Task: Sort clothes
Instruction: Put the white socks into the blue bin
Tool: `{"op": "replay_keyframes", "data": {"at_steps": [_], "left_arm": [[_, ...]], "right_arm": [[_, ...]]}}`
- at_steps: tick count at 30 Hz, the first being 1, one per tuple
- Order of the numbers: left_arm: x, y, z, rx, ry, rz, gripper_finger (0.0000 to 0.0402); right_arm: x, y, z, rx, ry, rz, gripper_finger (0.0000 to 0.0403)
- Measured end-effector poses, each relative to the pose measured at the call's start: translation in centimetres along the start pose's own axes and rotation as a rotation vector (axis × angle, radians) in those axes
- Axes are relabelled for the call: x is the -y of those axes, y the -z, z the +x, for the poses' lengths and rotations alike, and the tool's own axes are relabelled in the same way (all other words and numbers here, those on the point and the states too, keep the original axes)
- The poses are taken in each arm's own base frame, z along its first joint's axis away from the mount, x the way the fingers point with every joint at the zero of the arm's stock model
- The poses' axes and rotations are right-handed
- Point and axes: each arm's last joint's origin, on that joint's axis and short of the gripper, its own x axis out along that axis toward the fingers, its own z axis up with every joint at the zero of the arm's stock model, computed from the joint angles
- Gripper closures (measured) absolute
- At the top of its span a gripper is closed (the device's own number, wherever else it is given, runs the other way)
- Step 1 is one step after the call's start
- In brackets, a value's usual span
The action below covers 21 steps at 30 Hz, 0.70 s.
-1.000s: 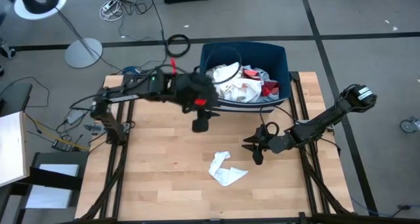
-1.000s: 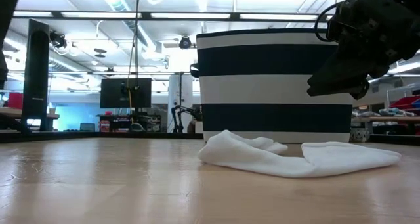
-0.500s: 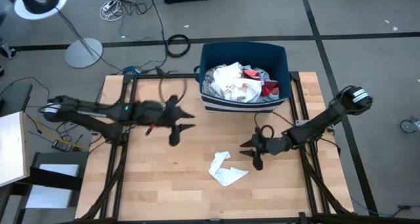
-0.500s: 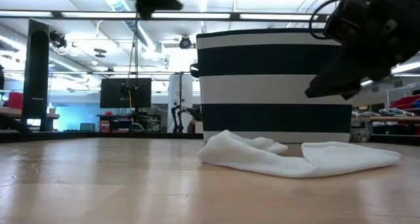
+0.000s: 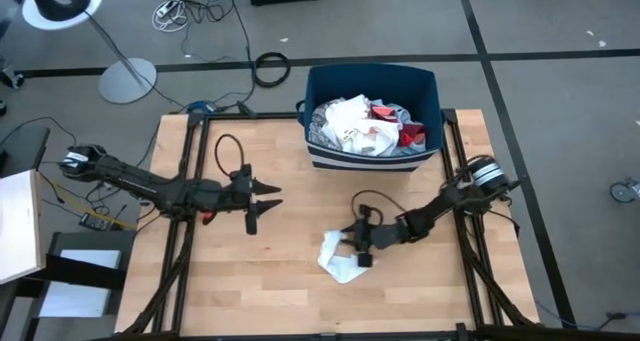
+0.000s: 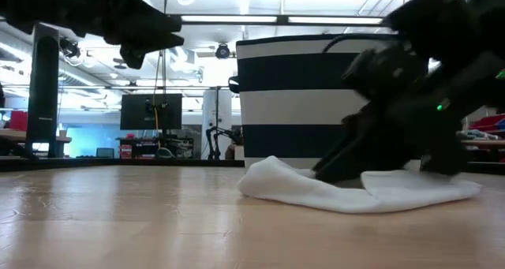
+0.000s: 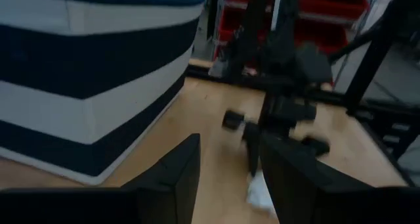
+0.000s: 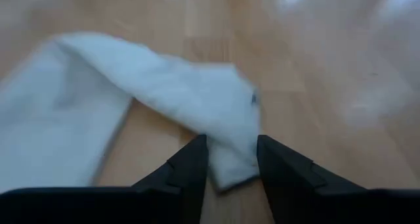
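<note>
Your right gripper, jaws apart, straddles only the white cloth's thin edge on the counter, so it may slip out; the left gripper waits open.

Evenly lit from overhead throughout; bright, diffuse, no hard shadows on the wooden table in the high view. In the low view, strong glare from the ceiling light strips, with both arms reduced to dark silhouettes against them; only a thin soft shadow under the white cloth. Motion blur on the right arm there. Left wrist view smeared overall, the striped bin and background soft. Right wrist view blurred likewise, white cloth edges indistinct, pale glare patches on the wood. Slight softness toward frame edges.
</note>
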Motion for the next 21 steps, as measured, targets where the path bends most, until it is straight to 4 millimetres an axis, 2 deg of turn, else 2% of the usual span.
{"op": "replay_keyframes", "data": {"at_steps": [2,4,8,11,14,17,21], "left_arm": [[0.1,0.2,-0.2,0.033,-0.003,-0.011,0.0238],[0.2,0.4,-0.3,0.038,-0.005,-0.011,0.0238],[0.5,0.5,-0.4,0.035,0.009,-0.009,0.0238],[0.7,0.7,-0.4,0.018,0.015,-0.001,0.0238],[0.9,0.8,-0.4,0.016,0.020,-0.004,0.0239],[1.1,1.0,-0.5,0.001,0.024,0.003,0.0239],[1.2,1.3,-0.6,-0.022,0.015,0.021,0.0239]], "right_arm": [[-0.3,-0.2,1.9,0.010,0.013,-0.004,0.0272],[-0.5,-0.5,3.4,0.030,-0.006,-0.010,0.0293],[-0.4,-2.0,5.4,0.085,-0.074,-0.099,0.0383],[0.6,-4.5,5.9,0.143,-0.046,-0.104,0.0388],[1.8,-8.7,4.8,0.282,-0.018,-0.106,0.0396],[3.0,-12.0,2.9,0.349,0.017,-0.128,0.0397],[5.2,-17.1,-1.1,0.426,0.119,-0.183,0.0399]]}}
